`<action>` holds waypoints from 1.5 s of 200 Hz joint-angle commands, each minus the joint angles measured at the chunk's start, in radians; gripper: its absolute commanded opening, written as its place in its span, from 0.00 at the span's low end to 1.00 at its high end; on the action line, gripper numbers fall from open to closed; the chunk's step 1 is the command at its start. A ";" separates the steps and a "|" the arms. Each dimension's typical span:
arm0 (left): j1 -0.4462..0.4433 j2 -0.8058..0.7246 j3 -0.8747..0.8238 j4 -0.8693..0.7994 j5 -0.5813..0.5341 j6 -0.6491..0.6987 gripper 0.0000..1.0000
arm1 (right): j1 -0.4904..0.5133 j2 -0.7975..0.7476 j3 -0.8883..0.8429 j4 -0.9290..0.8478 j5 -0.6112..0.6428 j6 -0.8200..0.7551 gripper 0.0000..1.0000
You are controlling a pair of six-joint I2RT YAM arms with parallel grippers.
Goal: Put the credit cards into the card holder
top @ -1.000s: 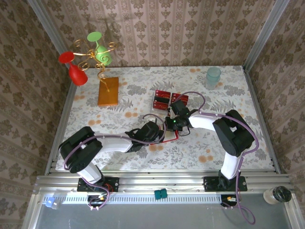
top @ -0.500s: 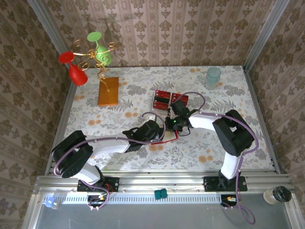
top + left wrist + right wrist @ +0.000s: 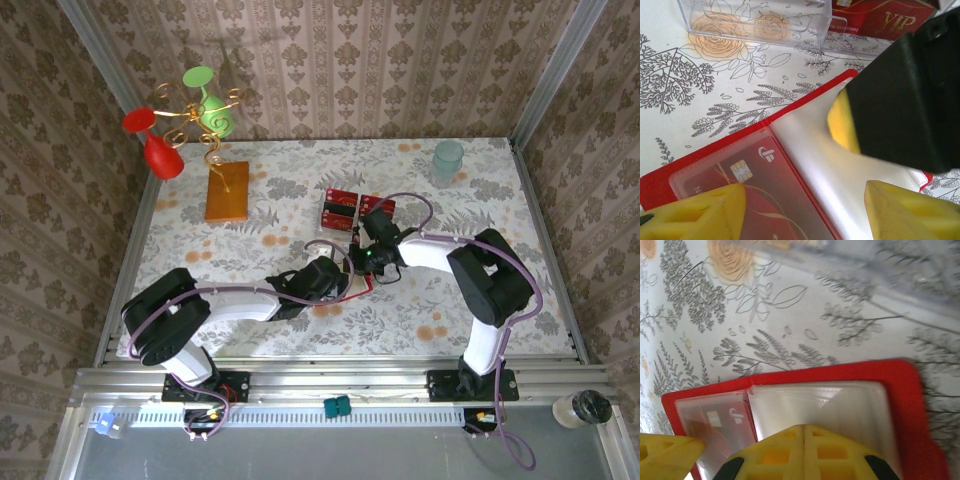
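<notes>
Card holder point(image 3: 810, 155) open, card point(image 3: 765, 175) pocketed up close, loose cards point(image 3: 345, 210) overhead

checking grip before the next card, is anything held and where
Nothing is clearly gripped: the shut right gripper presses on the empty clear pocket of the card holder; the left gripper stands open over it.

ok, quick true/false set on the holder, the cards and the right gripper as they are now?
1. The card holder lies open. True.
2. A credit card sits inside it, under clear plastic. True.
3. The right gripper is wide open. False: its fingers are shut together, over the holder.
4. The cup stands at the near left. False: it stands at the far right.
</notes>
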 commanded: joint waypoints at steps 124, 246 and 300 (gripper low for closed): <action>-0.006 -0.035 -0.014 0.012 -0.015 -0.005 0.67 | -0.024 0.052 0.117 -0.187 0.048 -0.157 0.00; -0.006 0.005 0.019 -0.022 -0.004 0.003 0.70 | 0.036 0.042 0.073 -0.159 0.074 -0.125 0.00; -0.005 0.062 0.034 -0.037 0.011 0.004 0.69 | 0.036 0.046 0.073 -0.147 0.056 -0.107 0.00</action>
